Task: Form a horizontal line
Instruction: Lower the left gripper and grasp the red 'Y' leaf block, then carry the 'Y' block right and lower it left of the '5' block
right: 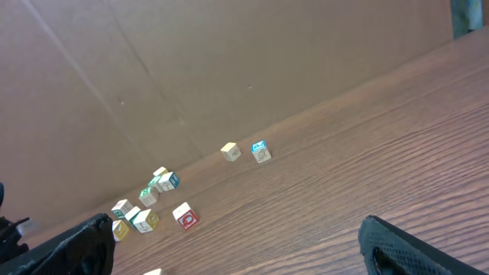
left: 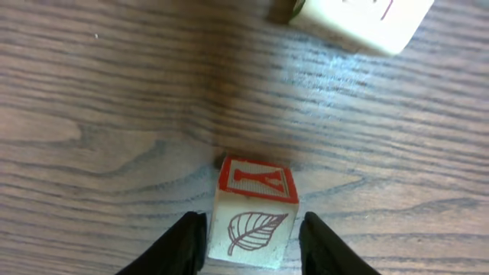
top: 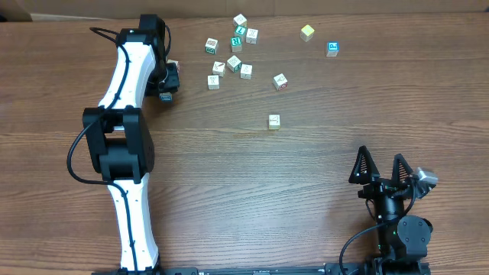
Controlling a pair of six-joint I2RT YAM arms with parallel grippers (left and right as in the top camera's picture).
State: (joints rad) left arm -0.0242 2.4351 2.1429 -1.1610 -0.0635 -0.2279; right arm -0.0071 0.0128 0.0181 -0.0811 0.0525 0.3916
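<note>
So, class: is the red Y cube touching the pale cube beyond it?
Apart. The left wrist view shows a broad stretch of bare table between the red Y cube and the pale cube at the frame's top.

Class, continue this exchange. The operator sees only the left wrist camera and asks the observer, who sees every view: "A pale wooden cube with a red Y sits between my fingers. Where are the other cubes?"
Observer: Overhead, a loose cluster of small pale wooden picture cubes lies to the right of your left gripper, on the far side of the brown wooden table.
Operator: Is any row formed?
Observer: No four-cube row shows. One lone pale cube sits apart, nearer the middle.
Operator: And the other arm?
Observer: The right gripper is open at the near right, away from every cube.
</note>
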